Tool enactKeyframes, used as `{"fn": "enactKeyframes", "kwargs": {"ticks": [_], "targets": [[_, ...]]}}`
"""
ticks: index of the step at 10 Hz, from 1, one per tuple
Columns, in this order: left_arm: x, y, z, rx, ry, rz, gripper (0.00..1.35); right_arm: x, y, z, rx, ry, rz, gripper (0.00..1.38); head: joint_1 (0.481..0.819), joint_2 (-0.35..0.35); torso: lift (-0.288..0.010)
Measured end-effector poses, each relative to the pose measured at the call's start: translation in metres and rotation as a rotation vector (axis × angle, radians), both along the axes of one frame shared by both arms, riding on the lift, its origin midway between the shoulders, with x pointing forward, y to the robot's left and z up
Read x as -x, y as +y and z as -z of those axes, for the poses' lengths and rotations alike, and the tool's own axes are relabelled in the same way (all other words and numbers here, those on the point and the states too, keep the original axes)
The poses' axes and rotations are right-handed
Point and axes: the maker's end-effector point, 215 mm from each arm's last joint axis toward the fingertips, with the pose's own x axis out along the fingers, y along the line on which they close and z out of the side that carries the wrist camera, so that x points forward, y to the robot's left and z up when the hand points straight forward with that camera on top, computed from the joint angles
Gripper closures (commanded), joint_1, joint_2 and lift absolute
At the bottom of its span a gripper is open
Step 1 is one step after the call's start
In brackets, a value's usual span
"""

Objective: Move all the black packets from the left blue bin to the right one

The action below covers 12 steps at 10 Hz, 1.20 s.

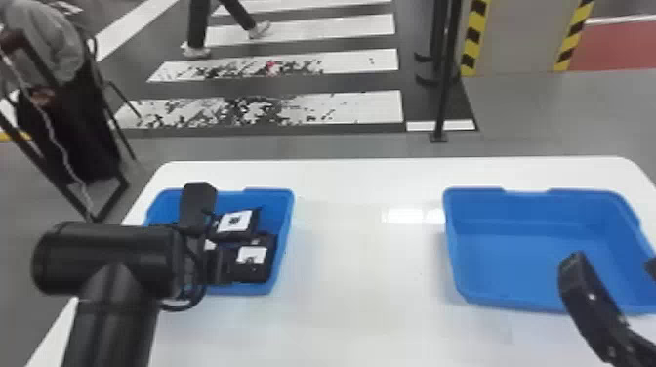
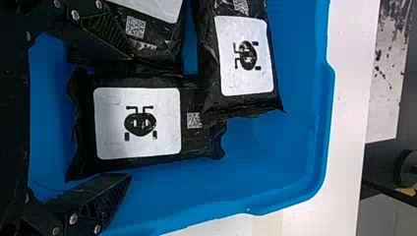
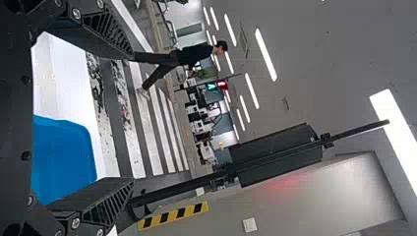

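Left gripper (image 1: pixel 211 236): reaching into the left blue bin (image 1: pixel 285 234), fingers spread wide, nothing clamped. One black packet (image 2: pixel 137 123) lies in the gap between the fingers, white label facing the wrist camera; clear blue shows between it and one finger. Cannot tell whether the other finger touches it.

Just past the fingertips: a second packet (image 2: pixel 246 56), turned roughly crosswise to the first and lapping over its far end. Label also exposed, printed with a small dark figure.

Beside one finger, on the outer side of the gap: a third packet (image 2: pixel 157 32), partly hidden by that finger. Contact there cannot be judged. All three packets are inside the left bin, whose wall runs beyond and around them.

Outward from the left gripper, to its right: white table (image 1: pixel 361 273), bare stretch of surface, then the right blue bin (image 1: pixel 532 195), well apart from the left one.

Right gripper (image 1: pixel 616 263): in the head view it overlaps the right bin's near right part. Fingers wide apart, nothing held between them.

Farther out, beyond the table: striped floor (image 1: pixel 341 110), a black post (image 1: pixel 445 73), and a grey pillar (image 1: pixel 517 34) edged in yellow and black.
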Motion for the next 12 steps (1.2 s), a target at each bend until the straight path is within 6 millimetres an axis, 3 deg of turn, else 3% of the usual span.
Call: {"fn": "enactKeyframes", "kwargs": {"ticks": [1, 2, 6, 8, 9, 12], "targets": [[-0.004, 0.0, 0.003, 0.005, 0.009, -0.001, 0.24, 0.0, 0.0, 0.0, -0.001, 0.0, 0.0, 0.14, 0.695, 0.162, -0.154], [-0.008, -0.002, 0.006, 0.016, 0.016, 0.001, 0.4, 0.0, 0.001, 0.001, -0.002, 0.001, -0.001, 0.14, 0.695, 0.16, -0.154], [-0.015, -0.006, 0.013, 0.041, 0.023, 0.019, 1.22, -0.001, 0.001, 0.001, -0.005, 0.001, -0.001, 0.14, 0.695, 0.152, -0.154], [-0.016, 0.009, 0.012, 0.053, -0.017, 0.007, 1.21, -0.002, 0.003, 0.002, -0.009, 0.002, -0.005, 0.14, 0.695, 0.171, -0.154], [-0.014, 0.019, 0.002, 0.05, -0.057, -0.004, 1.21, -0.002, 0.004, 0.003, -0.011, 0.002, -0.006, 0.14, 0.695, 0.187, -0.154], [0.025, 0.025, -0.059, 0.016, -0.191, 0.004, 1.21, -0.003, 0.002, -0.003, -0.017, -0.008, -0.005, 0.14, 0.695, 0.208, -0.154]]}}
